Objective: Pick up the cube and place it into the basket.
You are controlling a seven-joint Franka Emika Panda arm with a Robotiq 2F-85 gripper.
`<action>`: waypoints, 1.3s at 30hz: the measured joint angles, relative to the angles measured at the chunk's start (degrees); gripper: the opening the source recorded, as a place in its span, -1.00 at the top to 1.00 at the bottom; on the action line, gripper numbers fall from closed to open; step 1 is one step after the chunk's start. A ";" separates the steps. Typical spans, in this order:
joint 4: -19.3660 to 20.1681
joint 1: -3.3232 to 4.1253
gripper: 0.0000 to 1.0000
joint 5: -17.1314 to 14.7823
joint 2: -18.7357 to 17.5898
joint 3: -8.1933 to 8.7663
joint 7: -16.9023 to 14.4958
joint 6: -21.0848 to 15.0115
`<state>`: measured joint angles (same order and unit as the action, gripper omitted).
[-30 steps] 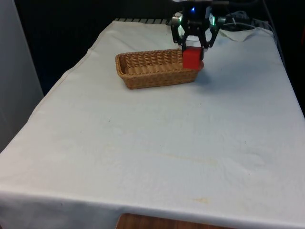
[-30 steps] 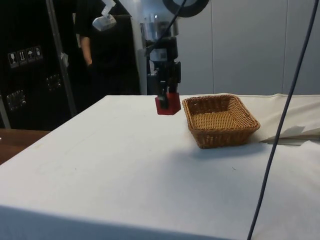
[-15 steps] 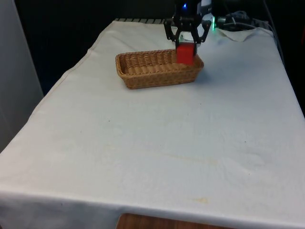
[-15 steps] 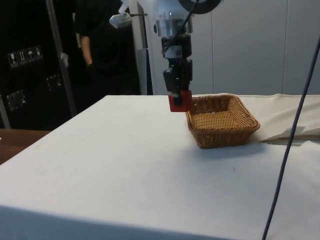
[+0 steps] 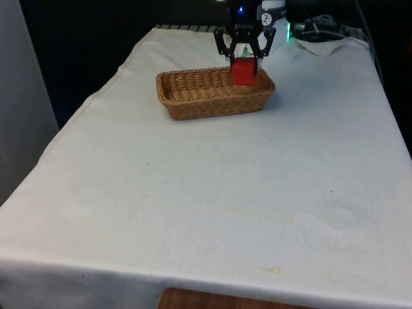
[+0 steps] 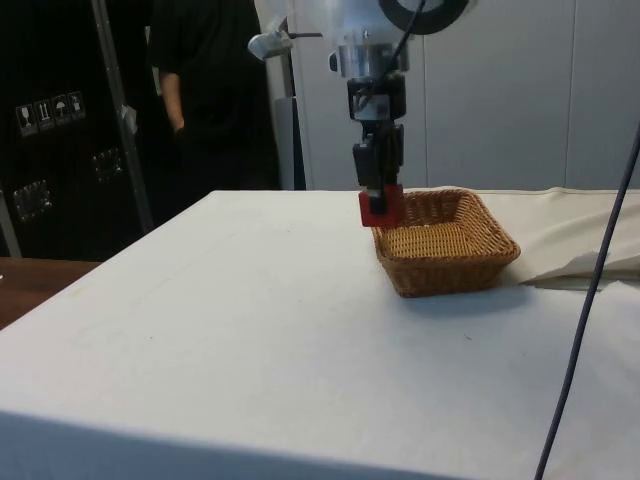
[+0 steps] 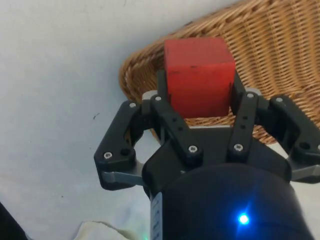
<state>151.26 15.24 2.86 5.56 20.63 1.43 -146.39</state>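
My black gripper point(image 5: 242, 66) is shut on a red cube point(image 5: 243, 71) and holds it in the air. It hangs just above the end of the brown wicker basket point(image 5: 199, 93) that lies towards the front view's right. In the side view the red cube point(image 6: 380, 208) hovers over the basket's left rim, with the gripper point(image 6: 379, 200) above it. In the wrist view the cube point(image 7: 199, 74) sits clamped between the two fingers point(image 7: 163, 95), over a rounded corner of the basket point(image 7: 280, 55).
The basket stands near the far end of the white-clothed table point(image 5: 257, 180). A person in dark clothes point(image 6: 200, 90) stands behind the table beside the arm. Crumpled white cloth and cables point(image 5: 325, 32) lie at the far right corner. A cable point(image 6: 590, 300) hangs across the side view.
The gripper has carried the cube towards the front view's left, from beside the basket's end to above its rim, and has stayed at about the same height.
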 measured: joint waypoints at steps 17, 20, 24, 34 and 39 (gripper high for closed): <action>3.72 -0.29 0.95 -0.06 0.06 5.61 -9.45 -4.41; 4.01 -0.34 0.95 -0.06 0.06 6.76 -11.29 -4.53; 4.41 -0.46 0.95 -0.06 0.06 8.25 -13.75 -4.70; 5.79 -0.69 0.95 -0.06 -0.40 11.23 -19.08 -6.07; 6.47 -0.69 0.95 -0.06 -2.29 11.63 -20.45 -9.17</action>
<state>157.74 14.55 2.81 3.27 32.26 -19.02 -155.56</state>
